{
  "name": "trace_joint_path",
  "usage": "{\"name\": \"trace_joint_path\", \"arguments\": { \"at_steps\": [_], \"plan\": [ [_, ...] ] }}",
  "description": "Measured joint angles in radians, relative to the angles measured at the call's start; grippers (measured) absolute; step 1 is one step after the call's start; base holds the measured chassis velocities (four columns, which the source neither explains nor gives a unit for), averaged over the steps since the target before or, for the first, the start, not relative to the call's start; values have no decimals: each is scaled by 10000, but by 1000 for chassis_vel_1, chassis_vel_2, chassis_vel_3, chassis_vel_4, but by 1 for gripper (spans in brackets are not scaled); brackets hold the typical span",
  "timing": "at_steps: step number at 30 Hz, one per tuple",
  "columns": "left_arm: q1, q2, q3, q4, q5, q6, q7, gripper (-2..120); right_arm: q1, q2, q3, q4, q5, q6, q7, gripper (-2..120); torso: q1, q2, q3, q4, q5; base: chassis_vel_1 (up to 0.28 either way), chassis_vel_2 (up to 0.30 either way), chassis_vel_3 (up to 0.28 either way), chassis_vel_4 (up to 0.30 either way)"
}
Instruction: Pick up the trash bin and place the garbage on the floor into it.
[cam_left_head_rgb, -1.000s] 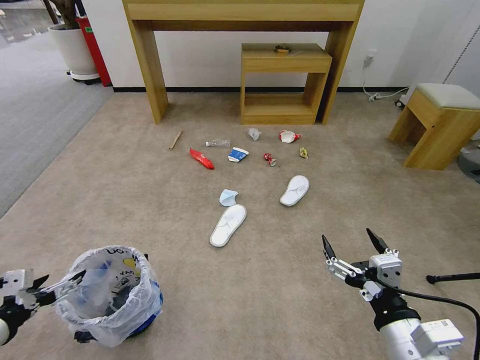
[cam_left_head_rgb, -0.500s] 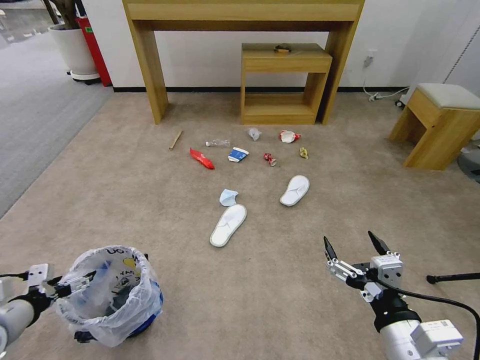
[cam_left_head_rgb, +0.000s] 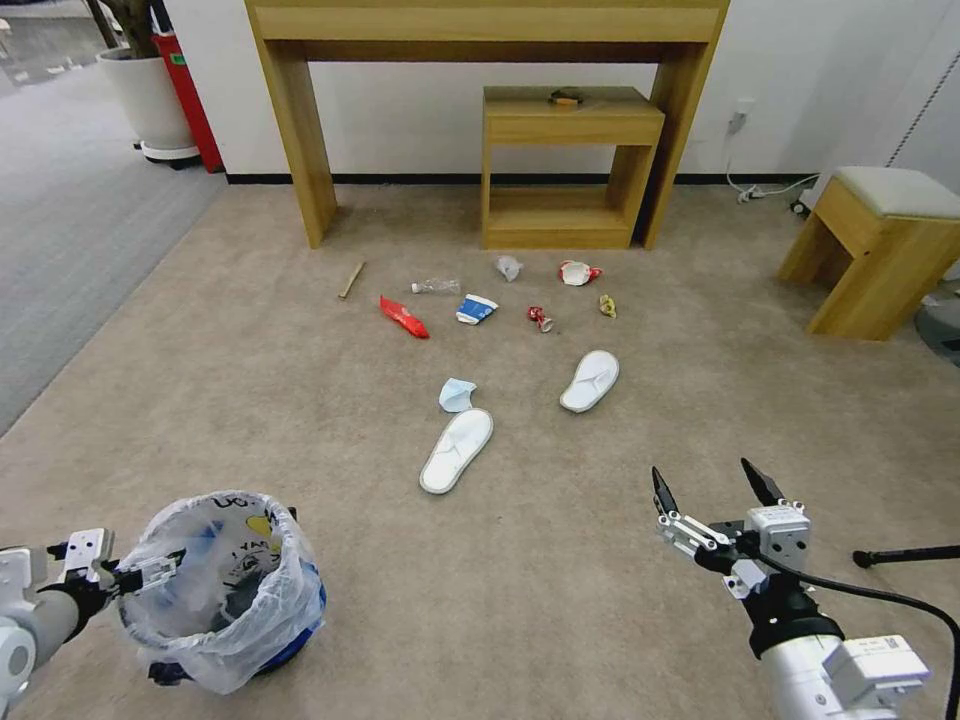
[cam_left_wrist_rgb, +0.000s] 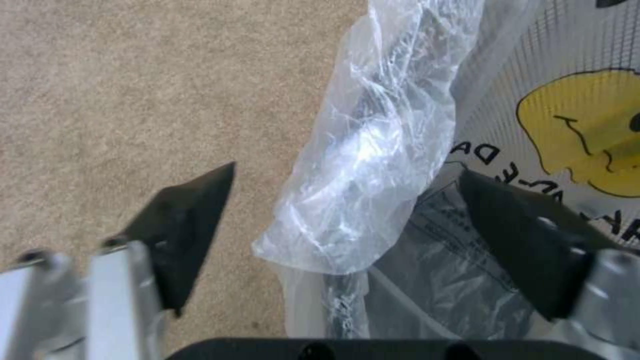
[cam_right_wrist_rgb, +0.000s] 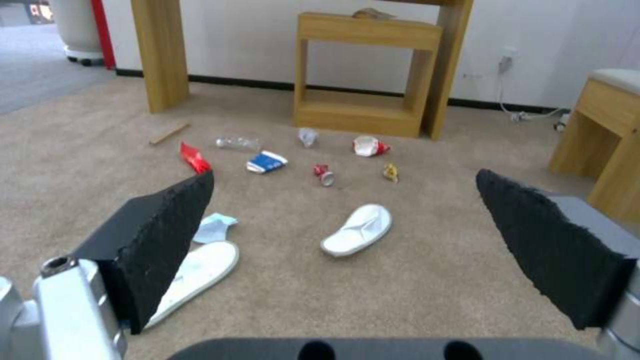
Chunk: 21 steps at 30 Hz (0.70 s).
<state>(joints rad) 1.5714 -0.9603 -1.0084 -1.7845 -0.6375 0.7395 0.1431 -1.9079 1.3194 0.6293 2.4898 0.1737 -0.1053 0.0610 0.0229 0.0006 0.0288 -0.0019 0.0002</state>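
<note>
Two hands in the head view. Left hand (cam_left_head_rgb: 150, 572) sits low at the near left, its fingers spread across the rim of the trash bin (cam_left_head_rgb: 225, 590), one tip inside the bag and one outside, not pinching yet. Bin stands upright on the beige carpet floor (cam_left_head_rgb: 250, 400). Right hand (cam_left_head_rgb: 715, 485) hangs over bare carpet at the near right, fingers spread wide, nothing in it. Garbage lies ahead: near slipper (cam_left_head_rgb: 456, 450) w/ the face mask (cam_left_head_rgb: 457, 394) just beside its toe, 2nd slipper (cam_left_head_rgb: 589, 380) further right. Beyond them, a row: red wrapper (cam_left_head_rgb: 403, 317), clear bottle (cam_left_head_rgb: 435, 286), paper cup (cam_left_head_rgb: 476, 309), red can (cam_left_head_rgb: 539, 318), yellow wrapper (cam_left_head_rgb: 607, 305).

Left wrist view: left hand (cam_left_wrist_rgb: 347, 185) open, crinkled bag edge (cam_left_wrist_rgb: 373, 165) between the two black fingertips (cam_left_wrist_rgb: 190, 210); yellow mark and black letters on the bag.

Right wrist view: right hand (cam_right_wrist_rgb: 343, 185) spread apart, looking over the carpet at the 2nd slipper (cam_right_wrist_rgb: 357, 229), mask (cam_right_wrist_rgb: 215, 226), cup (cam_right_wrist_rgb: 266, 162), can (cam_right_wrist_rgb: 323, 173), well apart from it.
</note>
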Motion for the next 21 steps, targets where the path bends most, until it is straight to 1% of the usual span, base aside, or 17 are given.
{"name": "trace_joint_path", "arguments": {
  "at_steps": [1, 4, 5, 7, 9, 10, 11, 12, 15, 16, 17, 18, 19, 20, 21],
  "plan": [
    [0, 0, 0, 0, 0, 0, 0, 84, 0, 0, 0, 0, 0, 0, 0, 100, 0, 0, 0, 0, 0, 0, 0, 0, 0],
    [47, -2, 26, -67, 100, -10, 126, 71, -4, 4, 6, -7, 26, 54, 2, 100, 0, 0, 0, 0, 0, 0, 0, 0, 0],
    [47, -2, 26, -67, 100, -10, 126, 71, -4, 4, 6, -7, 26, 54, 2, 100, 0, 0, 0, 0, 0, 0, 0, 0, 0],
    [87, -21, 57, -99, 218, -16, 236, 59, -13, 13, 11, -33, 28, 119, 4, 100, 0, 0, 0, 0, 1, 0, 0, 0, 0],
    [91, -31, 72, -100, 244, -18, 249, 57, -19, 16, 12, -33, 28, 131, 4, 100, 0, 0, 0, 0, 1, 0, 0, 0, 0],
    [105, -55, 96, -100, 281, -19, 263, 49, -29, 22, 13, -32, 28, 169, 4, 100, -1, 0, 0, -1, 0, 0, 0, 0, 0],
    [127, -69, 102, -105, 297, -22, 265, 46, -30, 29, 15, -34, 22, 223, 3, 100, 0, 1, 0, 0, 0, 0, 0, 0, 0],
    [127, -69, 102, -105, 297, -22, 265, 46, -30, 29, 15, -34, 22, 223, 3, 100, 0, 1, 0, 0, 0, 0, 0, 0, 0],
    [216, -89, 73, -228, 290, -25, 231, 32, -12, 47, 23, -51, -14, 288, 18, 100, 0, 1, 0, 0, 1, 0, 0, 0, 0],
    [216, -89, 73, -228, 290, -25, 231, 32, -12, 47, 23, -51, -14, 288, 18, 100, 0, 1, 0, 0, 1, 0, 0, 0, 0],
    [245, -93, 55, -264, 230, -26, 154, 25, 18, 47, 23, -61, -21, 310, 41, 100, 0, 2, 0, 0, 1, 0, 0, 0, 0],
    [270, -95, 36, -282, 182, -28, 109, 22, 41, 47, 23, -63, -25, 323, 61, 100, 0, 1, 0, -1, 1, 0, 0, 0, 0],
    [302, -109, 1, -297, 146, -29, 82, 15, 65, 47, 23, -63, -56, 325, 115, 100, 0, 1, 0, 0, 1, 0, 0, 0, 0],
    [302, -109, 1, -297, 146, -29, 82, 15, 65, 47, 23, -63, -56, 325, 115, 100, 0, 1, 0, 0, 1, 0, 0, 0, 0],
    [342, -121, -48, -321, 104, -30, 76, 12, 71, 47, 24, -63, -166, 320, 232, 100, 0, 2, 0, 0, 0, 0, 0, 0, 0]
  ]
}}
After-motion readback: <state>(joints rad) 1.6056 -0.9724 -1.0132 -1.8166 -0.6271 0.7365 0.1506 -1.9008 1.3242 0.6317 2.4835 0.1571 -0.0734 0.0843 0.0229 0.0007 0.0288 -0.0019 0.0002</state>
